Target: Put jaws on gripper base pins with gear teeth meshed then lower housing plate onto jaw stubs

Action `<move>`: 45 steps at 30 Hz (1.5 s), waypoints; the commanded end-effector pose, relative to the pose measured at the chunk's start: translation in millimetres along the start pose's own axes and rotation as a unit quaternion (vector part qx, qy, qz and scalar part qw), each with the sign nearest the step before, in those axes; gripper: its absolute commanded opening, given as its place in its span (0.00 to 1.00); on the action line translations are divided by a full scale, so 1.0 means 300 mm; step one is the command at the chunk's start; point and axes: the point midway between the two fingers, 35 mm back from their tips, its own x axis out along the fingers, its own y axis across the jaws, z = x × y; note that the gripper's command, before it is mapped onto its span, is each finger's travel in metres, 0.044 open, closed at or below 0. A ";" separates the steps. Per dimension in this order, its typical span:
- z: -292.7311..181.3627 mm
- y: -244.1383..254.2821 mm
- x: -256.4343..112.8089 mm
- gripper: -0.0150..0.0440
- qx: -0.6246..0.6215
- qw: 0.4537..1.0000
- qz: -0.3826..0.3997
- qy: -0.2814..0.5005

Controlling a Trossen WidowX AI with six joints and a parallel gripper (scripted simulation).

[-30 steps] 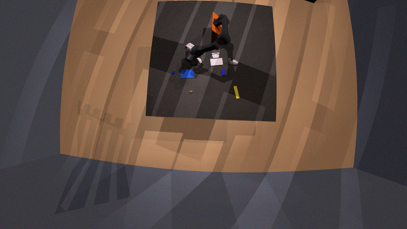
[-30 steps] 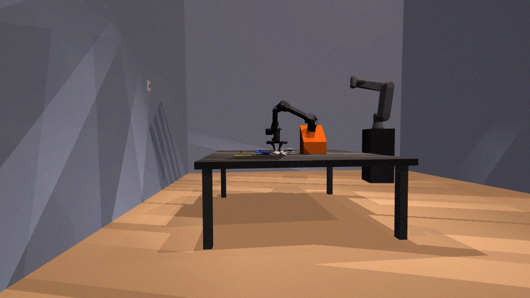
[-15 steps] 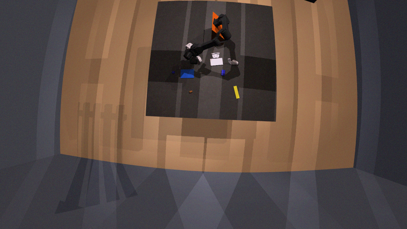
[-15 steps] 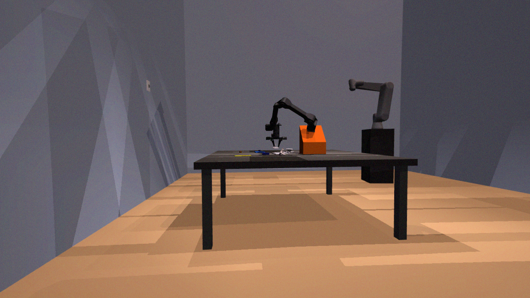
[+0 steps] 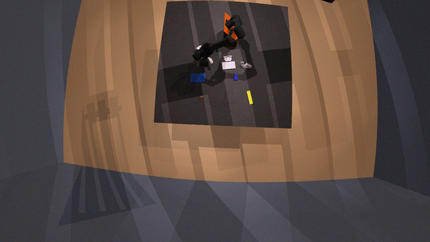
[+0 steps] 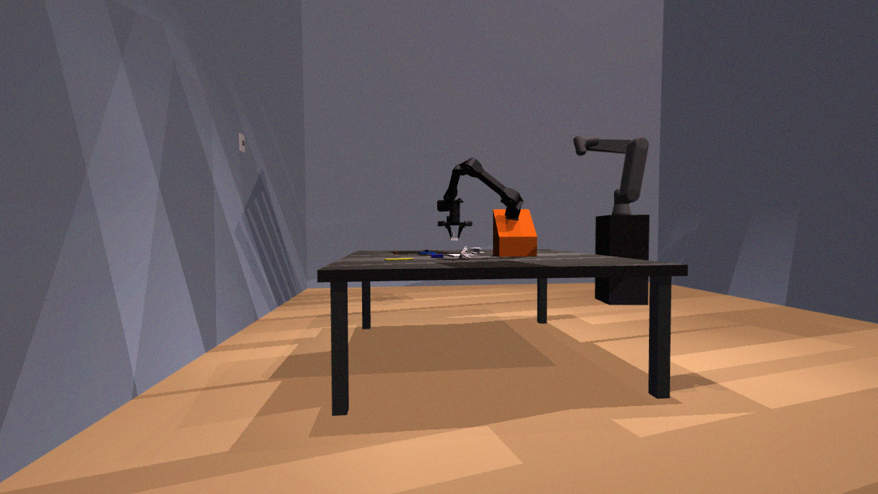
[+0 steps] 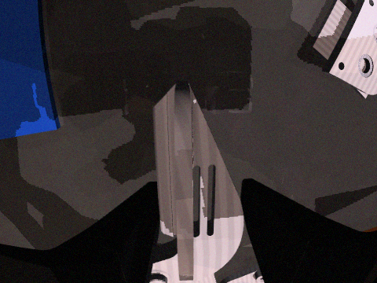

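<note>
My gripper (image 5: 207, 59) (image 6: 454, 232) (image 7: 201, 190) is shut on a white jaw (image 5: 210, 60) (image 6: 454, 237) (image 7: 228, 233), held above the table with its long slotted finger side showing between the black fingertips. The held jaw's toothed end is largely out of the wrist view. The other jaw (image 5: 246, 65) lies on the table, right of the white gripper base (image 5: 228, 65) (image 7: 353, 63). The base's pins are too small to make out in the top and exterior views. A white part (image 5: 198, 47), which looks like the housing plate, lies partly hidden behind the arm.
A flat blue block (image 5: 197, 78) (image 7: 23, 71) lies in front of the gripper. A small blue block (image 5: 235, 77), a dark blue cube (image 5: 183, 76), a brown piece (image 5: 201, 96) and a yellow bar (image 5: 249, 97) lie around. The orange block (image 6: 514, 246) stands by the arm's base.
</note>
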 end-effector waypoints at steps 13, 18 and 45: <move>-0.111 -0.041 -0.013 0.48 -0.229 0.973 -0.002 -0.002; -0.152 -0.060 -0.014 0.48 -0.312 0.950 -0.003 -0.002; -0.359 -0.199 -0.008 0.48 -0.703 0.711 -0.002 0.002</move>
